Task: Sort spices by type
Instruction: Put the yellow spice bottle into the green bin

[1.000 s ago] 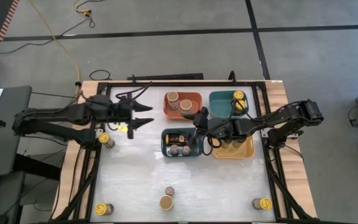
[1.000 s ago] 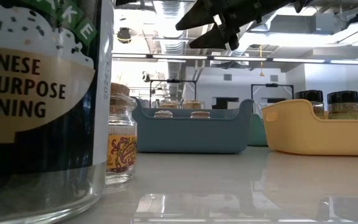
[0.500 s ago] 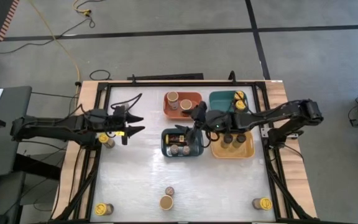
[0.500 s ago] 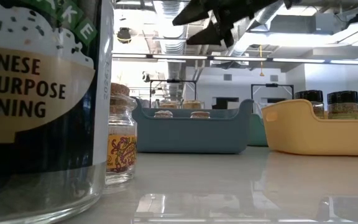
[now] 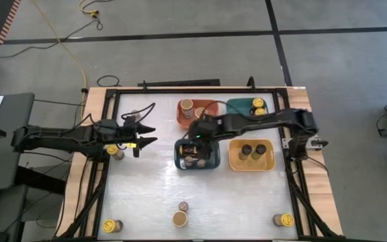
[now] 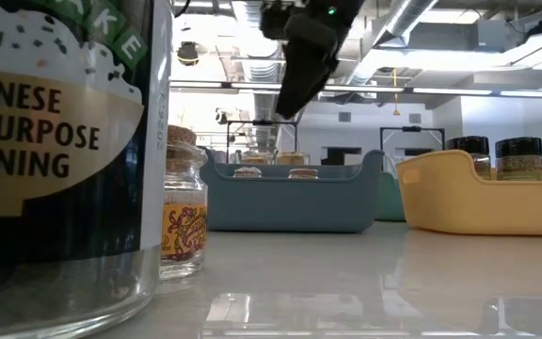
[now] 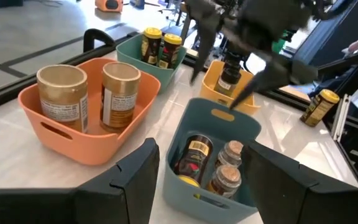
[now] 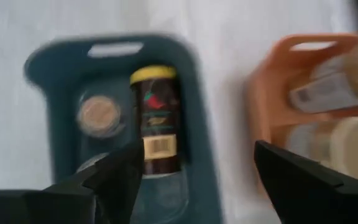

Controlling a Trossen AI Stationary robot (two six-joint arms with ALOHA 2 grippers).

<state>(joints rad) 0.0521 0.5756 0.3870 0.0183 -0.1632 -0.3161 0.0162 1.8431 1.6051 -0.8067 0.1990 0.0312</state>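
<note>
The right tool (image 5: pixel 195 138), fingers spread and empty, hangs directly above the dark yellow-lidded spice jar (image 8: pixel 155 119) lying on its side in the blue plastic bin (image 5: pixel 211 161). The jar's long axis runs between the fingers. The left tool (image 5: pixel 142 133), empty and part open, is farther off.

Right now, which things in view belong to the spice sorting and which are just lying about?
Part of the job:
yellow-lidded jar lying in the blue bin
tan-lidded jars in the orange bin
loose jars at the table's front
right gripper

Lying about:
yellow cable on the floor
</note>
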